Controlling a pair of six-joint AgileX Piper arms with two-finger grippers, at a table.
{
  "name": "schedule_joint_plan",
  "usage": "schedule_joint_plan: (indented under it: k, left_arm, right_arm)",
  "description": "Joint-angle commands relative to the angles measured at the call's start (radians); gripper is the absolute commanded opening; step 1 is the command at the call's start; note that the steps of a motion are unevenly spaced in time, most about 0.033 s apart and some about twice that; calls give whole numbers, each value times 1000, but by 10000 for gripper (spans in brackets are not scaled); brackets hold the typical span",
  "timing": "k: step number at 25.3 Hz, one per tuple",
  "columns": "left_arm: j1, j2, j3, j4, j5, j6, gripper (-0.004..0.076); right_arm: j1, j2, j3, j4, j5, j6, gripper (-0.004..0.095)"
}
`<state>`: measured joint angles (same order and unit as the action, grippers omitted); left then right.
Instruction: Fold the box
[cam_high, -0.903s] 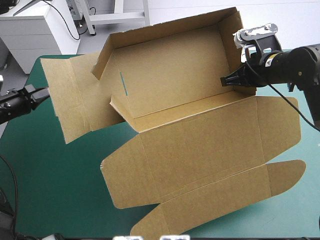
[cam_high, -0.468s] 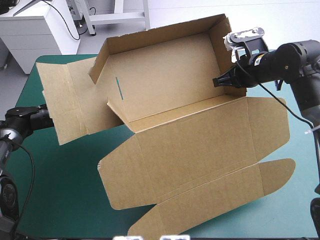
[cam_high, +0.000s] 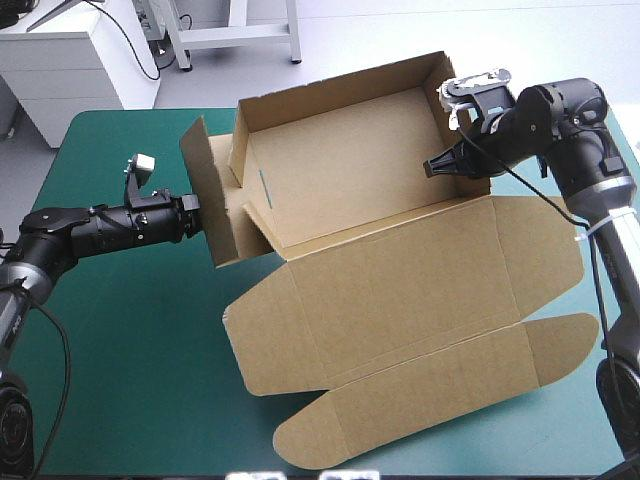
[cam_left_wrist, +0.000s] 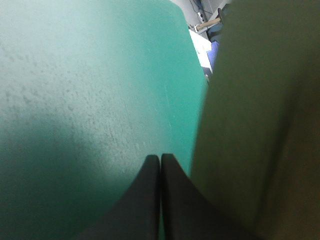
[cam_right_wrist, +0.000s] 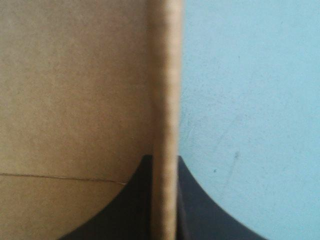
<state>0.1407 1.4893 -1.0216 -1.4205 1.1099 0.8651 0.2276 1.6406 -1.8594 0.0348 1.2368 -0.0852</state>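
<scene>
1. The brown box (cam_high: 400, 290) lies across the middle of the teal-green table (cam_high: 110, 360), partly built. Its tray has its walls raised and sits toward the far edge. The lid panel (cam_high: 400, 270) and its rounded flaps lie flat toward the near edge.
2. At the tray's left end, a side flap (cam_high: 212, 205) stands upright, close to the tray's end.
3. The left gripper (cam_high: 195, 215) reaches in high from the table's left side and meets the outer face of that side flap. In the left wrist view its black fingers are pressed together into one point (cam_left_wrist: 160, 157) with nothing between them. The brown board (cam_left_wrist: 260, 125) rises just beside them, and the table cover (cam_left_wrist: 90, 90) spreads out ahead.
4. The right gripper (cam_high: 432, 168) comes in from the right, held above the table, at the tray's right end wall (cam_high: 455, 120).
5. In the right wrist view the edge of that wall runs straight between the two black fingers (cam_right_wrist: 164, 161), which pinch it from both sides. The box's inner face (cam_right_wrist: 75, 90) is on one side of the wall and the table cover (cam_right_wrist: 250, 100) on the other.
</scene>
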Motion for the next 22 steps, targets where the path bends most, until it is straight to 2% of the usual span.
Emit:
schedule_joint_plan:
  k: [1, 12, 22]
  left_arm:
    - [-33, -63, -29, -82, 28, -9, -8]
    - [-113, -62, -36, -139, -8, -9, -8]
    - [-143, -62, -140, -159, -6, -45, -8]
  right_arm:
    - [-2, -35, -26, 5, -56, 13, -18]
    - [-2, -31, -26, 3, -54, 13, -18]
    - [-2, -31, -26, 3, -50, 13, -17]
